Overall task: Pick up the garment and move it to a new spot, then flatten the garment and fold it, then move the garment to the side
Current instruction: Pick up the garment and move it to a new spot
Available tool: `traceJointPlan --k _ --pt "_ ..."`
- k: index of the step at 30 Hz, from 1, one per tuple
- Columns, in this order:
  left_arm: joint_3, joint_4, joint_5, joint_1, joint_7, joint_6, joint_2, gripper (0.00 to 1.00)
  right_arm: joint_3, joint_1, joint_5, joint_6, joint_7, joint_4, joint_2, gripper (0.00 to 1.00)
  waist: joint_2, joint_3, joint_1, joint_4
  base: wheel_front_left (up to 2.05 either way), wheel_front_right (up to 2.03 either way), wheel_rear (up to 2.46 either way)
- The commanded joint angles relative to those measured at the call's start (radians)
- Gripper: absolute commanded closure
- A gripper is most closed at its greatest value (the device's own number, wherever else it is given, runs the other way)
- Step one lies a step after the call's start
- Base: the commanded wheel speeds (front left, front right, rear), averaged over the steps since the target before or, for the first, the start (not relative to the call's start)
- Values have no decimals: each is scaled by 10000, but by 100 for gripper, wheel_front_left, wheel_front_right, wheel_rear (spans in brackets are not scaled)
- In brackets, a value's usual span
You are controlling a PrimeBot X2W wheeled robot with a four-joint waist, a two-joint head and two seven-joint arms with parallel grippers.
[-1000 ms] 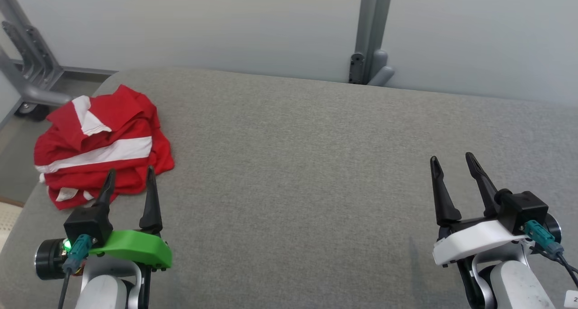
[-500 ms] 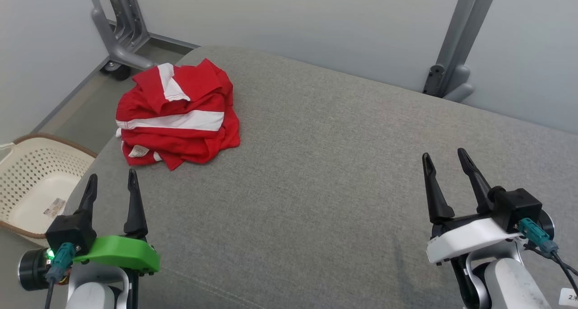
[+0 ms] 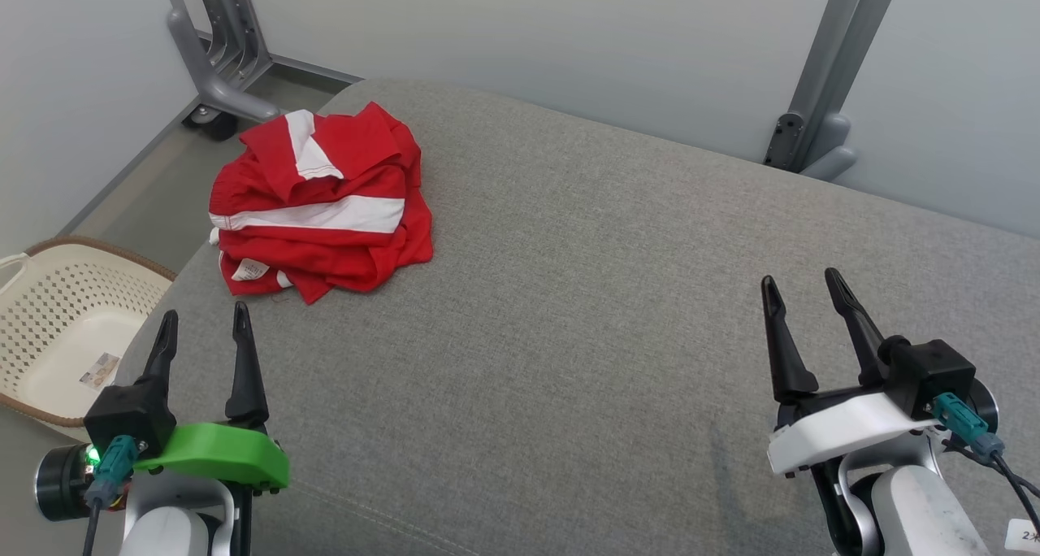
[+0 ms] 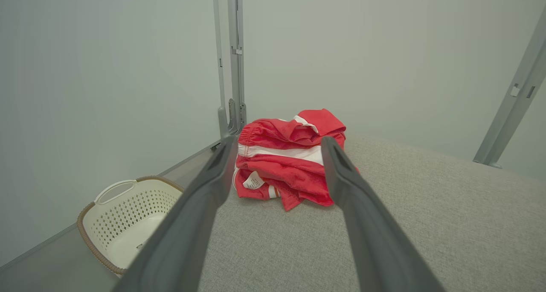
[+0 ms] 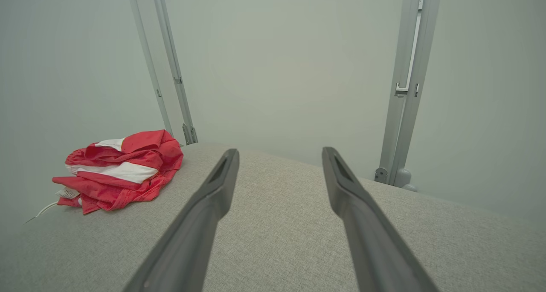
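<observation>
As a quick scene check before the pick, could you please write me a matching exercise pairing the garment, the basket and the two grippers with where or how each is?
1. garment
2. basket
3. left gripper
4. right gripper

A. open, over bare table, far from the garment
B. on the floor, left of the table
C. crumpled near the table's far left corner
D. open, just short of the garment

Pairs: 1-C, 2-B, 3-D, 4-A

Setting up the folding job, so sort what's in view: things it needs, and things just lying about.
For the job: red-and-white garment, crumpled; grey padded surface under it; left hand, right hand, both open.
Lying about: cream laundry basket; grey metal posts.
</observation>
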Motion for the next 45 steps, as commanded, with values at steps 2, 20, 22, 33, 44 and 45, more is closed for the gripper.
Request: traceJointPlan --k 2,20,22,33,44,45 --pt "-33 5 -73 -33 -13 50 64 0 -12 86 -86 1 44 -19 -10 0 0 22 0 -4 0 0 0" --pt "-188 399 -287 -2807 715 -76 -5 0 157 -642 -290 1 684 -914 -398 0 0 1782 0 -807 0 0 0" --pt "-156 989 -416 -3409 922 -256 107 0 249 -860 -299 1 801 -1085 -503 0 0 2244 0 -1091 0 0 0" --pt "204 5415 -988 -5819 1262 -1074 977 0 425 -1728 -188 1 907 -1404 -913 0 0 4063 0 -2228 0 0 0" --pt "512 7357 -922 -6874 54 -929 1722 100 294 -1942 -231 1 782 -1247 -972 0 0 4488 0 -2376 0 0 0" --pt "505 7414 -903 -6933 -71 -918 1754 100 286 -1942 -235 1 769 -1223 -959 0 0 4468 0 -2363 0 0 0"
